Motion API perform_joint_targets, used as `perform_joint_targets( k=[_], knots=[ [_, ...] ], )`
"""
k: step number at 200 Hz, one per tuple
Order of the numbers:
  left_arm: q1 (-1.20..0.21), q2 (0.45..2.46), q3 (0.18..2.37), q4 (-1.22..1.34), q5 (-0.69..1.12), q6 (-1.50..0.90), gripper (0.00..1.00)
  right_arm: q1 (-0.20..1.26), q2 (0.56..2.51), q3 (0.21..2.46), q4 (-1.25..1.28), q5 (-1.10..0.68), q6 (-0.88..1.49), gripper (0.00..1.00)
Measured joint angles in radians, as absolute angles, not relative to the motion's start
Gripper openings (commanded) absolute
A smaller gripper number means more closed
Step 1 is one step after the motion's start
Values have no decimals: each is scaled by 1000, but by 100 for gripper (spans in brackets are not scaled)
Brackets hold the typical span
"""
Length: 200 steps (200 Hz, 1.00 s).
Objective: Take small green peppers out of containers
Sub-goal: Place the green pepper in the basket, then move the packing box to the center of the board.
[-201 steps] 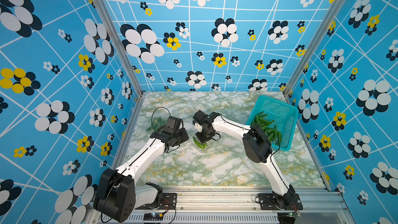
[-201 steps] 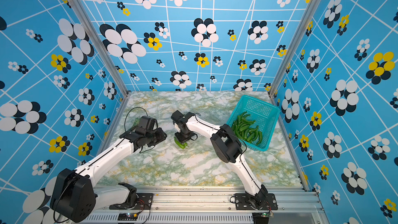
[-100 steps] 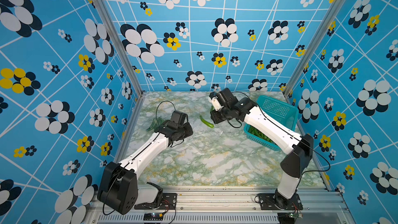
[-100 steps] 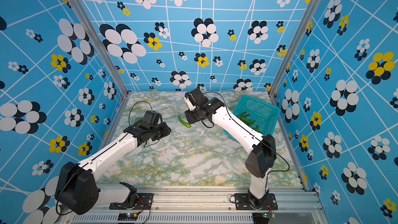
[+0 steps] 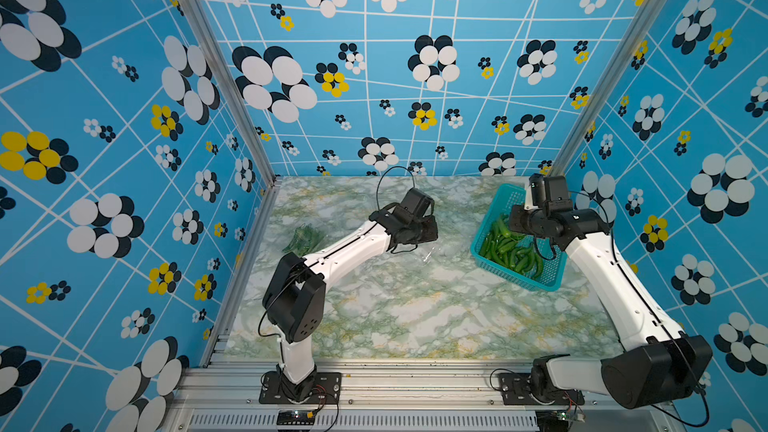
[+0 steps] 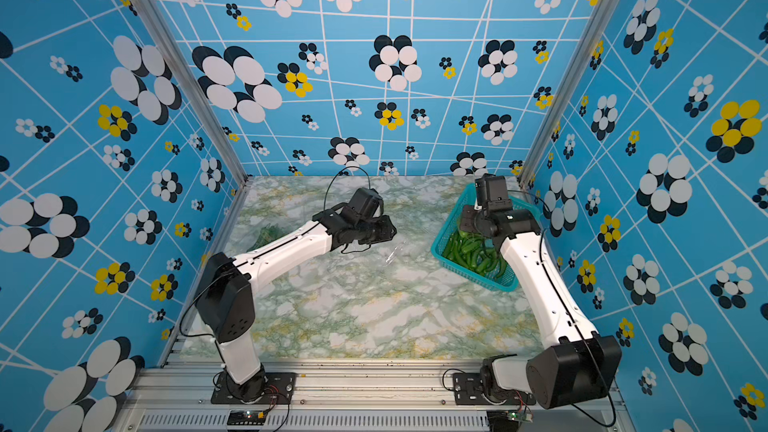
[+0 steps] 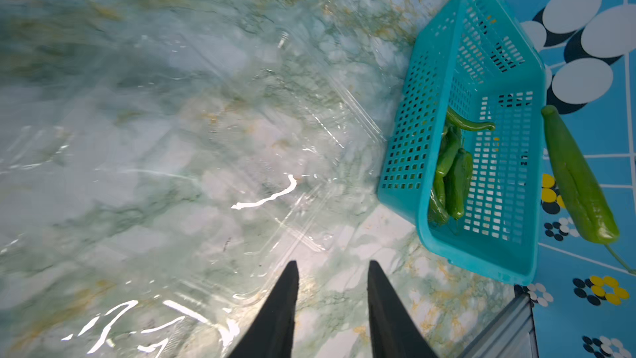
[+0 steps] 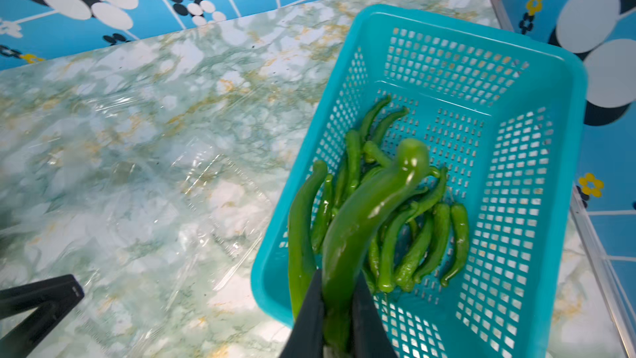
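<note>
The right pincer (image 8: 339, 280) is seen clamped on a small green pepper (image 8: 371, 208). The pepper is gripped at one end, with a jaw pressed against each side, and its rounded far end juts out above the teal perforated basket (image 8: 447, 17). A heap of small green peppers (image 8: 423, 246) lies on the basket floor directly under it, glossy and curved, and the same heap can be made out in both top views (image 5: 513, 255) (image 6: 469, 257). The basket (image 5: 515, 274) is set on the marble-patterned bench (image 5: 415, 305), at its right side toward the back. Over at the left pincer (image 7: 332, 265), the jaws are parted by a moderate gap, with nothing seen between them and only bench showing through. It is poised above the near edge of a clear clamshell container (image 7: 258, 167). Whether the plastic is touched cannot be told. That container lies on the bench just beside the basket and is betrayed mostly by bright glints, as in a top view (image 6: 395, 249). A second clamshell container (image 5: 305, 238) packed with dark green peppers sits by the left wall, well apart from both pincers. A tiny white mark on the right arm's wrist (image 5: 575, 214) is too small to be read.
</note>
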<state>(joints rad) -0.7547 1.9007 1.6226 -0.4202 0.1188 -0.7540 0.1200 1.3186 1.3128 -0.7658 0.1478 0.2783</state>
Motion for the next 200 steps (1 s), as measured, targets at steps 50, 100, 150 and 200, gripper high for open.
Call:
perform_joint_targets(
  k=[50, 100, 150, 200],
  knots=[
    [-854, 2111, 1840, -442, 195, -740, 36, 19, 1361, 1135, -744, 143, 297, 5],
    [-839, 2120, 1842, -449, 192, -739, 39, 19, 1466, 1121, -721, 117, 300, 45],
    [-778, 1990, 1670, -449, 153, -735, 41, 19, 1467, 1151, -722, 84, 276, 50],
    [-561, 1703, 1414, -477, 87, -707, 41, 138, 1466, 1201, -691, -64, 251, 50]
  ],
)
